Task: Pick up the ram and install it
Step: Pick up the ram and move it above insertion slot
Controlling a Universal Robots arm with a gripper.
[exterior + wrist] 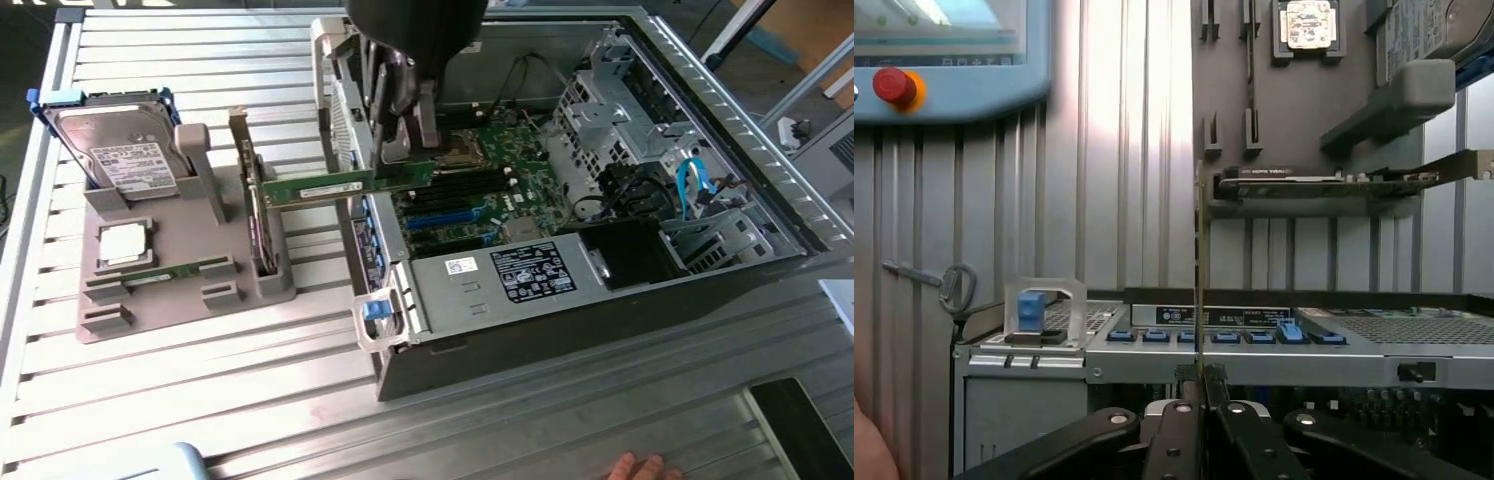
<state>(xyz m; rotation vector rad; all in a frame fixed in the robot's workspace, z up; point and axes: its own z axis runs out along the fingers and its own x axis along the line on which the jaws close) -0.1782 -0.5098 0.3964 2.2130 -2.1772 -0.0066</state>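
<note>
Pinched near one end between the closed-up jaws, the ram [318, 187] could be levered askew if the case [561, 330] is clipped.

Black arm [414, 25], screw-studded black jaws

Jaws hide one end of the ram [320, 188].

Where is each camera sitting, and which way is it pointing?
Exterior view: high above the table, looking down on the open computer case and gray fixture; shows the arm and the gripper clamped on the ram.
Wrist view: on the wrist, looking along the gripper past the edge-on ram toward the fixture.
Shared: ram, gripper, computer case, fixture.
</note>
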